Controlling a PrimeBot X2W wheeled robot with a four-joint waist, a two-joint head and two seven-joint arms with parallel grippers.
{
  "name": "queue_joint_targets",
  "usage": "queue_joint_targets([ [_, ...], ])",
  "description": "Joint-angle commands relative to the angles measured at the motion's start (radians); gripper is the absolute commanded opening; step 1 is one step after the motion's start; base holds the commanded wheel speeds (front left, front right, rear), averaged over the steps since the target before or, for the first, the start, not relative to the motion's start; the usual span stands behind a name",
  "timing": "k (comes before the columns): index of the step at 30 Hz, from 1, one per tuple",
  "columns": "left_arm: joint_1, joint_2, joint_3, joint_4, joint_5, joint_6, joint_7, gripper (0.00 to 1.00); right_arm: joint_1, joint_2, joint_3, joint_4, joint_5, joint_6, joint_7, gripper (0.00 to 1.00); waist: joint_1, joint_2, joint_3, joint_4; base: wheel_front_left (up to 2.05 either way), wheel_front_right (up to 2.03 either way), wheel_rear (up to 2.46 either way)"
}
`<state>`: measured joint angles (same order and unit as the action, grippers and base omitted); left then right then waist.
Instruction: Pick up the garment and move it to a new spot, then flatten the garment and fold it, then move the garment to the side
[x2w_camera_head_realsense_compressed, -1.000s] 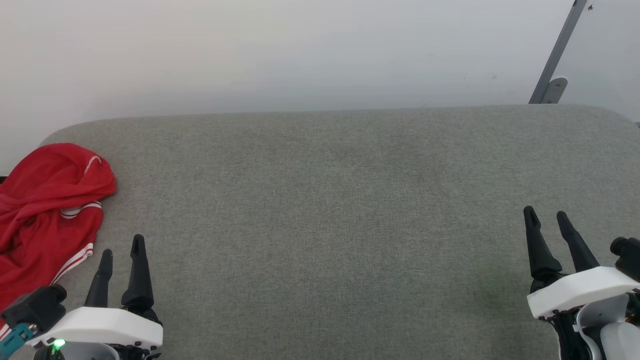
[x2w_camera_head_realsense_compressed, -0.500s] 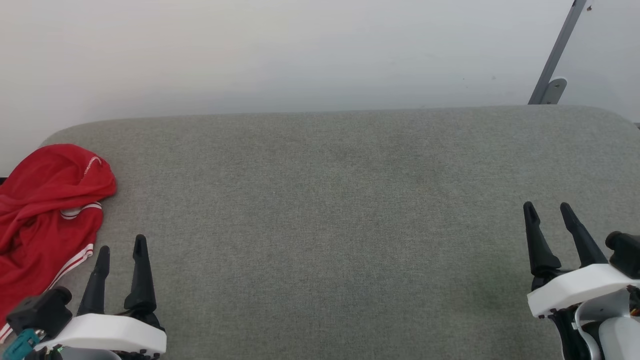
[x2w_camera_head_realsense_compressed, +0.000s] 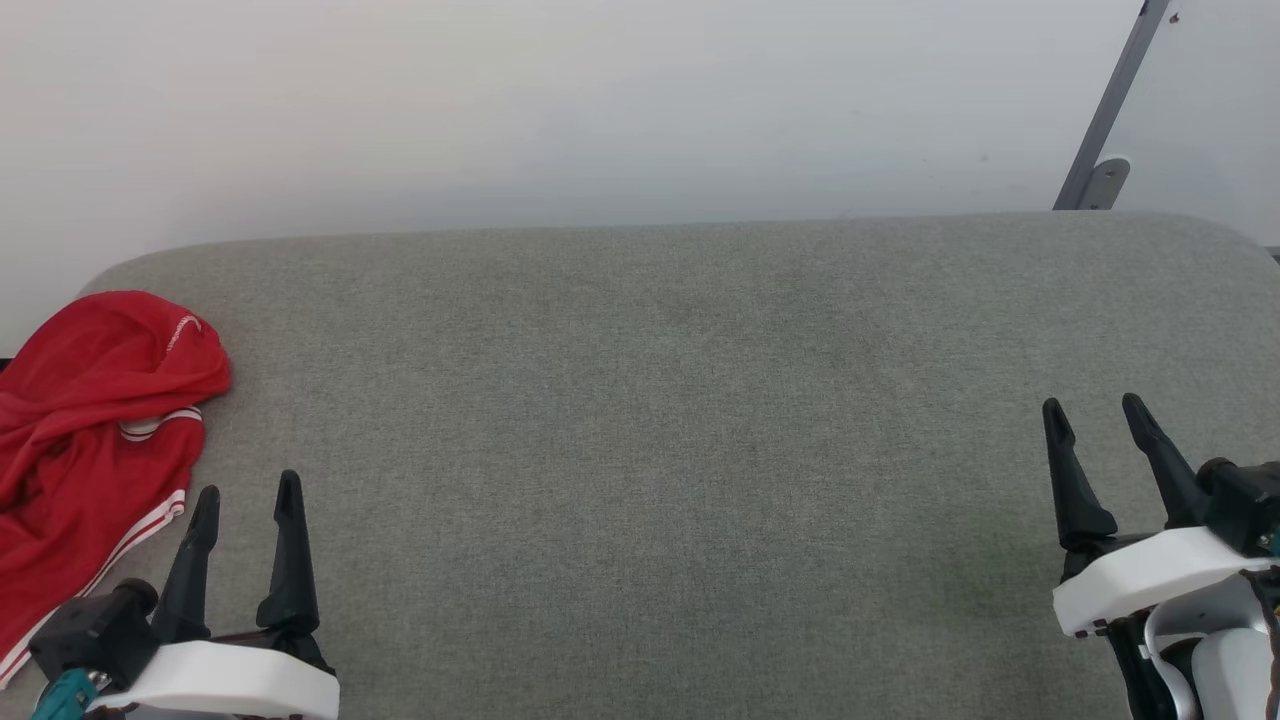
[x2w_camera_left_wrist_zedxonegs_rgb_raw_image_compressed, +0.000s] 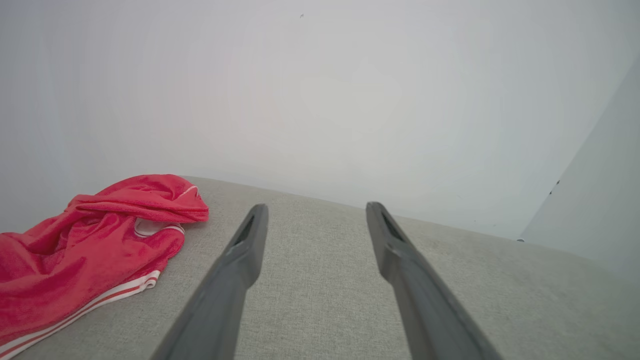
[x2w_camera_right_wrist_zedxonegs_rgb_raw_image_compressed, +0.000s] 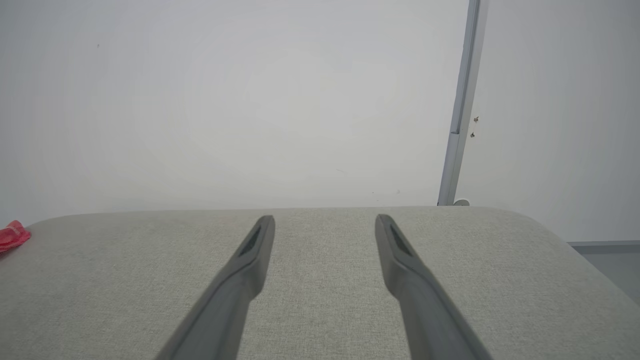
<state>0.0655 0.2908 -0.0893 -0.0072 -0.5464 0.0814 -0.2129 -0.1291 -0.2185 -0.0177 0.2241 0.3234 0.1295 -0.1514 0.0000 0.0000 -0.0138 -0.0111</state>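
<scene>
Leftward on the woven grey bench (x2w_camera_head_realsense_compressed: 640, 400), a crumpled, white-striped red garment (x2w_camera_head_realsense_compressed: 90, 420) lies cropped; left end effector (x2w_camera_head_realsense_compressed: 249, 485) and right end effector (x2w_camera_head_realsense_compressed: 1093, 403) gape empty.

The garment (x2w_camera_head_realsense_compressed: 90, 420) runs off the head view's left edge.

My left jaws rose a bit, right jaws crept upward over the surface (x2w_camera_head_realsense_compressed: 640, 450).
</scene>
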Motion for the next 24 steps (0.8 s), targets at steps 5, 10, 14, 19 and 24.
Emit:
queue_joint_targets([
  [5, 0.014, 0.011, -0.002, -0.014, 0.051, -0.004, -0.019, 1.00, -0.010, -0.007, 0.001, -0.014, -0.051, 0.002, -0.018, 1.00, 0.0000, 0.0000, 0.000, -0.001, 0.00, 0.00, 0.00],
  [10, 0.019, 0.013, -0.003, -0.018, 0.079, -0.003, -0.028, 1.00, -0.013, -0.013, 0.002, -0.011, -0.085, 0.002, -0.028, 1.00, 0.0000, 0.0000, 0.000, -0.003, 0.00, 0.00, 0.00],
  [14, 0.020, 0.016, -0.005, -0.018, 0.101, -0.004, -0.036, 1.00, -0.016, -0.016, 0.004, -0.008, -0.112, 0.002, -0.036, 1.00, 0.0000, 0.0000, -0.002, -0.004, 0.00, 0.00, 0.00],
  [19, 0.027, 0.018, -0.007, -0.014, 0.117, -0.007, -0.044, 1.00, -0.016, -0.019, 0.004, -0.005, -0.143, 0.001, -0.046, 1.00, 0.0000, 0.0000, -0.003, -0.005, 0.00, 0.00, 0.00],
  [24, 0.034, 0.022, -0.008, -0.010, 0.136, -0.008, -0.054, 1.00, -0.013, -0.020, 0.001, -0.006, -0.179, 0.001, -0.056, 1.00, 0.0000, 0.0000, -0.004, -0.007, 0.00, 0.00, 0.00],
])
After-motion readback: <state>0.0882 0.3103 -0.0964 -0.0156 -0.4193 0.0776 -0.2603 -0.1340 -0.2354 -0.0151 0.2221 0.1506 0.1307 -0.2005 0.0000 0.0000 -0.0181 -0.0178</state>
